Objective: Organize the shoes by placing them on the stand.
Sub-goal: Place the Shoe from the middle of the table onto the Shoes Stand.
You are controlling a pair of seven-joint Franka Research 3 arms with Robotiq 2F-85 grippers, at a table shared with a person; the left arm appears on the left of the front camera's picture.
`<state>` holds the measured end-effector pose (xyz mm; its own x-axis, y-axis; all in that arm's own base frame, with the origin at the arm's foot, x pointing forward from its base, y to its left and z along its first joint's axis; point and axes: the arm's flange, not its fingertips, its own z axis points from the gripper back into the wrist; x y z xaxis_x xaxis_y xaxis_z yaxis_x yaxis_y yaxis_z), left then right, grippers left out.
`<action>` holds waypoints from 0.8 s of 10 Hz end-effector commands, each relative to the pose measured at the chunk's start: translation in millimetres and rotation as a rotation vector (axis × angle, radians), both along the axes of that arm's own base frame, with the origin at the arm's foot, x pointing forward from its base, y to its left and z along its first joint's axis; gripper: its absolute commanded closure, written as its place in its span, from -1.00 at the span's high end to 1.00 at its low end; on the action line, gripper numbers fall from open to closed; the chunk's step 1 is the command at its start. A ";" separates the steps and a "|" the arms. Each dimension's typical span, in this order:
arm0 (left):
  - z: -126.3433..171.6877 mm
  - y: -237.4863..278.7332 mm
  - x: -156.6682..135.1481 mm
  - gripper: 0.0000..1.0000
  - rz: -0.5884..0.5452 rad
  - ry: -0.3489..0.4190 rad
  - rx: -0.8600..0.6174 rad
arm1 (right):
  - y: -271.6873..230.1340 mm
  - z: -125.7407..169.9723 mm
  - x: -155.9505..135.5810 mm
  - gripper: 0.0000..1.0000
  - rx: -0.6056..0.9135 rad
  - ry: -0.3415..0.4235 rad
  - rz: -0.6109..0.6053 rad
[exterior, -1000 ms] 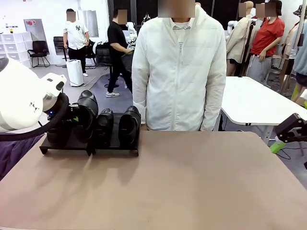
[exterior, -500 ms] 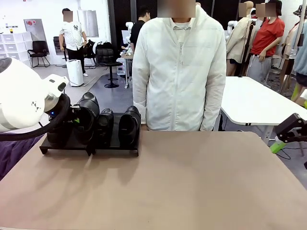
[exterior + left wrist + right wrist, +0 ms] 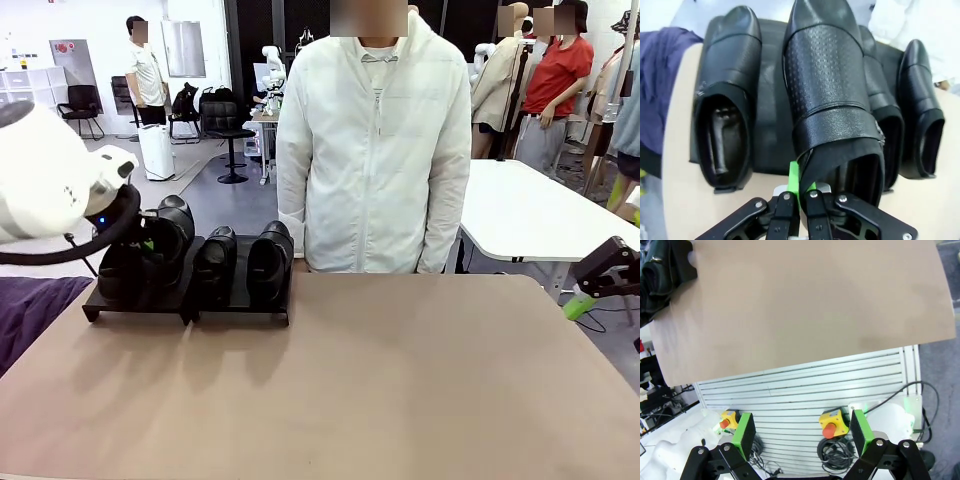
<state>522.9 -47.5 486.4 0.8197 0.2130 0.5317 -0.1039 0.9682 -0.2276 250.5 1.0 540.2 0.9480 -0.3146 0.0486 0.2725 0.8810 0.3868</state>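
While the left gripper (image 3: 796, 197) pinches the back rim of the second shoe (image 3: 832, 95) between nearly closed jaws, that shoe sits over the stand (image 3: 185, 300) at mid-left of the front view, between the far-left shoe (image 3: 727, 100) and two more shoes (image 3: 240, 262) at its right. Whether its sole touches the stand cannot be told. At the bottom of the right wrist view, the right gripper (image 3: 802, 430) has its jaws spread wide, empty, off the tabletop (image 3: 380, 390) edge
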 end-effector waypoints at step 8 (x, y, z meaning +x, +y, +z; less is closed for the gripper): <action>-24.3 19.7 76.4 -1.00 -0.018 0.174 0.051 | -2.6 2.1 0.0 1.00 0.024 -0.007 0.027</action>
